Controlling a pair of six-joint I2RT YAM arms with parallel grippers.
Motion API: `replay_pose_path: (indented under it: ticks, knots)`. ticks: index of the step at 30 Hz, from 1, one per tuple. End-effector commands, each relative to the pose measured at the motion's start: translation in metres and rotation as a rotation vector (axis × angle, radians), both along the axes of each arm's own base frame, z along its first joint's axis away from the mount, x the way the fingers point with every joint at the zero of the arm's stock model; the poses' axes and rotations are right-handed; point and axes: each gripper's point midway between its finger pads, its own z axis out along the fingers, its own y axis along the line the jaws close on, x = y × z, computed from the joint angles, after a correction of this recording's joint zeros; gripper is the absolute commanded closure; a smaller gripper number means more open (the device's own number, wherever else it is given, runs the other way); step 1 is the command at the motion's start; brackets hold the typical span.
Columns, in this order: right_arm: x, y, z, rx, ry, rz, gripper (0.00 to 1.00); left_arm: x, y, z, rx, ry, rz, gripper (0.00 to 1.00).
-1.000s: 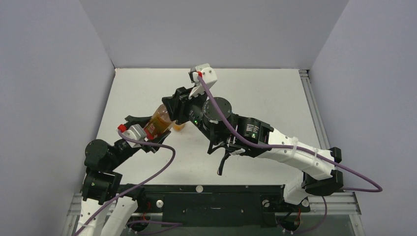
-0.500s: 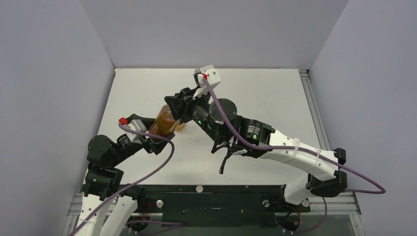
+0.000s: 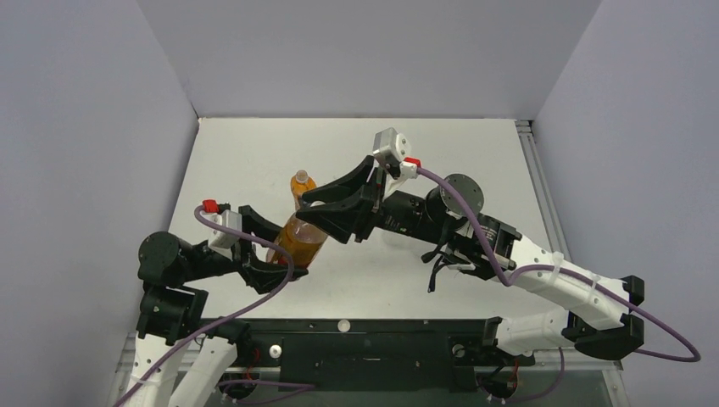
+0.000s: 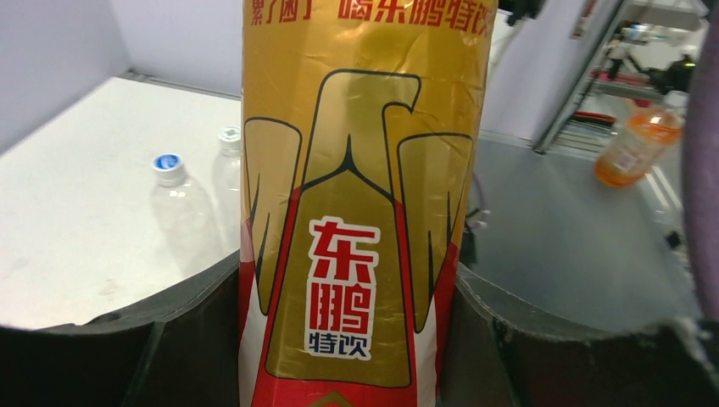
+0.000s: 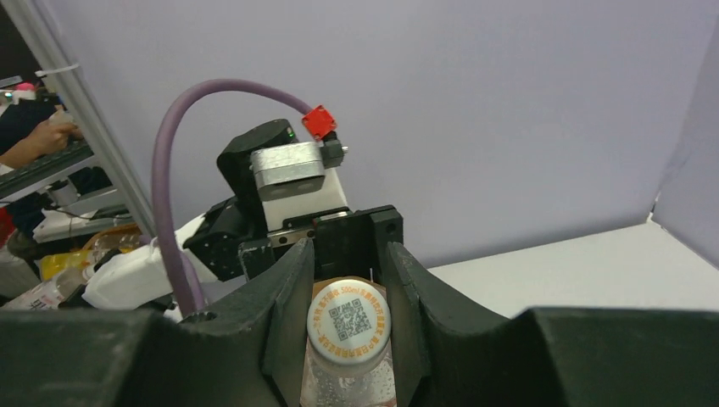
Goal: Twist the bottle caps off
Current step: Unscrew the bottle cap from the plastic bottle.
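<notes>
Right gripper (image 5: 348, 275) pinches shut on the white cap (image 5: 348, 320) of the orange bottle (image 4: 360, 212), which my left gripper (image 3: 275, 250) hugs round the middle above the near left side of the bench (image 3: 475, 153); it looks smooth and squashy, so I should grip firmly, not hard.

The gold-and-red label on the bottle (image 4: 360, 170) gripped in my left tool (image 4: 352, 339) reads 东鹏 in red over smaller, dark 特饮. A red line cut off at the top ends 喝东鹏特饮. The white cap (image 5: 348, 320) pinched in my right tool (image 5: 348, 288) shows a black QR code, ringed by orange print too small to read.
</notes>
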Motion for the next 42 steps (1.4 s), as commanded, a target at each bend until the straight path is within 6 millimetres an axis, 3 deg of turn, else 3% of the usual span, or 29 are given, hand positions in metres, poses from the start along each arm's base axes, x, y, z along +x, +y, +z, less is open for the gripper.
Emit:
replay_pose_path:
  ticks: [1,6,11,13,16,19,25,40,42]
  knots:
    - [-0.033,-0.023,0.031,0.111,-0.117,0.131,1.0,-0.022,-0.002,0.026,-0.035,0.035,-0.103,1.0]
    - [-0.018,-0.02,0.029,0.107,-0.069,0.048,0.71,-0.014,-0.002,0.029,-0.041,0.016,-0.069,1.0]
    - [0.014,-0.033,0.035,0.124,0.01,-0.152,0.24,0.008,0.002,0.025,-0.031,-0.049,0.041,1.0]
    - [0.021,-0.039,0.038,0.134,0.034,-0.224,0.2,0.02,0.005,0.019,-0.008,-0.078,0.106,1.0]
    - [0.025,-0.038,0.039,0.103,0.067,-0.319,0.18,0.042,0.014,0.009,0.03,-0.124,0.228,1.0]
    - [0.046,-0.032,0.029,0.026,0.149,-0.474,0.19,0.059,0.023,-0.005,0.096,-0.203,0.31,1.0]
    - [0.059,-0.009,0.014,-0.051,0.207,-0.596,0.27,0.08,0.041,-0.004,0.118,-0.328,0.467,1.0]
    - [0.07,0.008,-0.003,-0.063,0.255,-0.648,0.45,0.085,0.047,-0.005,0.114,-0.345,0.514,1.0]
    - [0.07,0.009,-0.004,-0.061,0.26,-0.645,0.52,0.084,0.046,-0.004,0.11,-0.343,0.513,1.0]
